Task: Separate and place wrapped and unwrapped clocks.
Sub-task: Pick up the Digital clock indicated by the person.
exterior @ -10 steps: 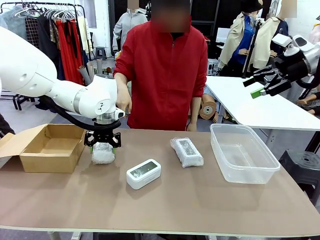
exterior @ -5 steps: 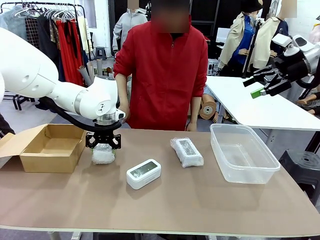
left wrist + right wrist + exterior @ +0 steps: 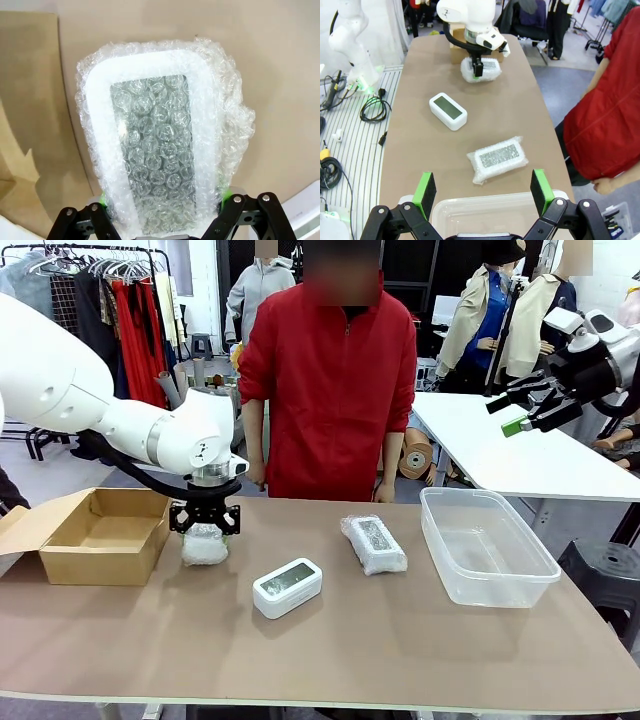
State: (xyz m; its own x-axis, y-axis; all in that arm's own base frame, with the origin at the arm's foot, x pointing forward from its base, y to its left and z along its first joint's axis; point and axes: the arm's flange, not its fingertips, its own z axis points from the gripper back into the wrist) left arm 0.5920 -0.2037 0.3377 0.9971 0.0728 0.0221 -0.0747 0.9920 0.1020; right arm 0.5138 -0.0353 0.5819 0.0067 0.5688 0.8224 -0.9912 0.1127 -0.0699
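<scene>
Brown table [image 3: 400, 650] — white clock [image 3: 287, 587], box [image 3: 100, 565], tub [image 3: 500, 590]; clothes rack [image 3: 110, 310] behind

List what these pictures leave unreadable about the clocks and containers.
Left wrist view: bubble wrap blurs the held wrapped clock's face and buries the pads of the left claw.
Front view: the white clock's screen is too small to read; the cardboard box's near wall hides some floor.
Right wrist view: the bottom edge and right claw cut off the plastic tub.

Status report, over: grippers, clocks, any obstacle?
Left gripper shut on one wrapped clock, beside the cardboard box. Right gripper open, raised at the side. Second wrapped clock and white clock lie on the table. Nothing in the way.
</scene>
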